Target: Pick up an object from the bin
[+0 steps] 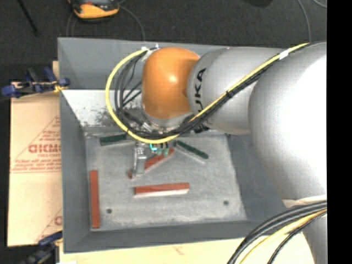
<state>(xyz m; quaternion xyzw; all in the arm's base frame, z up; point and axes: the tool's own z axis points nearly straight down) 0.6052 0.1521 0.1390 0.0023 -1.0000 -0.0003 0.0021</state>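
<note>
- The gripper (138, 164) hung low at mid-bin, beside a short red stick (161, 159) lying tilted just to its right; whether it was spread or pressed together could not be told.
- That stick looked light, stiff and smooth; probably best pinched across its narrow width at mid-length; a green stick (192, 150) lay close on its right.

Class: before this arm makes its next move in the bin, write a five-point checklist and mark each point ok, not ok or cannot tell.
1. The tool is inside the bin, near the floor's middle: ok.
2. A candidate lies at the tool, the short red piece right beside it: ok.
3. The tool actually grips that piece: cannot tell.
4. The long red bar lies flat, apart from the tool: ok.
5. The red stick by the view's left wall and the green sticks, one and the other, seem clear of a straight lift: ok.
</note>
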